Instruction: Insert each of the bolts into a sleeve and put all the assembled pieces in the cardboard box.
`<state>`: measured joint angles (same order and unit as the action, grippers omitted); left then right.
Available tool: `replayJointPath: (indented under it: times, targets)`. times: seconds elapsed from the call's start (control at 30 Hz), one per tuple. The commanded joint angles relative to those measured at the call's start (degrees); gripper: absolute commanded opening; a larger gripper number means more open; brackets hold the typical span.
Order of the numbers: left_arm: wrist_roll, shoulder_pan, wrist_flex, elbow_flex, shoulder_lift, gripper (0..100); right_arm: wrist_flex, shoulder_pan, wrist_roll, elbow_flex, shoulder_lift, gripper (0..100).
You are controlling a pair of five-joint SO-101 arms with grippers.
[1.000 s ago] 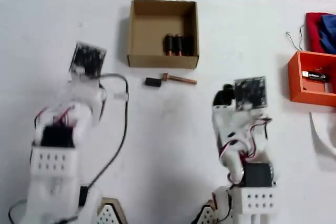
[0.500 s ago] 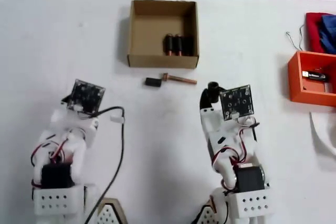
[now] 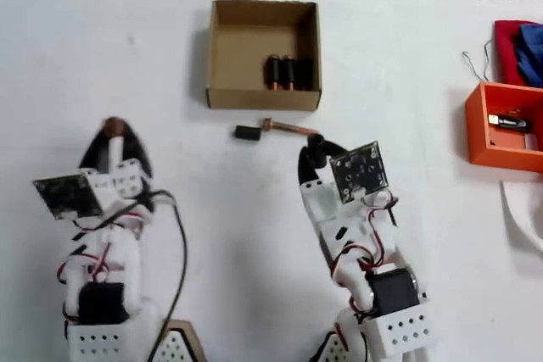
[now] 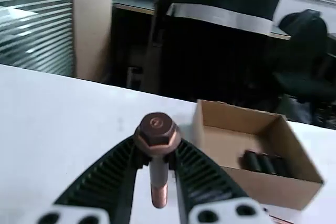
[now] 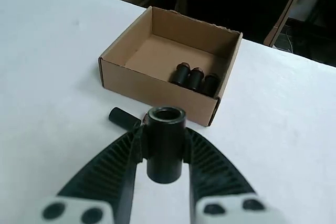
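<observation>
My left gripper (image 4: pixel 157 153) is shut on a copper bolt (image 4: pixel 156 135), hex head up and shank hanging between the fingers; in the high view it stands at the left (image 3: pixel 114 140). My right gripper (image 5: pixel 164 145) is shut on a black sleeve (image 5: pixel 165 142) held upright with its bore showing, just short of the cardboard box (image 5: pixel 152 90). The box (image 3: pixel 263 97) holds assembled pieces (image 3: pixel 282 72) against its right side. In front of the box lie a loose black sleeve (image 3: pixel 247 133) and a copper bolt (image 3: pixel 290 129), close beside the right gripper (image 3: pixel 316 154).
An orange bin (image 3: pixel 501 146) with a small black item stands at the right edge, with red and blue cloth (image 3: pixel 516 48) behind it. A cable (image 3: pixel 182 235) trails from the left arm. The table's far edge runs behind the box.
The left arm drew back toward the near edge. The left wrist turned, lifting the bolt head up. The right gripper shifted left, toward the loose bolt.
</observation>
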<state>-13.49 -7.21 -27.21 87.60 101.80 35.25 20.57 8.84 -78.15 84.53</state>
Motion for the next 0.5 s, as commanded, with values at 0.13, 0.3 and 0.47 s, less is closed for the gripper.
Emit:
replayJointPath:
  times: [0.13,0.3,0.47]
  targets:
    - [-2.02,17.41,1.76,-19.56,-12.04,3,-1.10,0.31,-0.09,0.97,1.45,2.2]
    - [-12.13,19.69,1.58,-36.79,-29.80,3,-1.27,0.22,-0.09,0.62,6.11,2.2]
    - [-20.22,20.13,1.32,-51.21,-46.68,3,-7.43,0.22,0.35,-2.20,11.38,2.2]
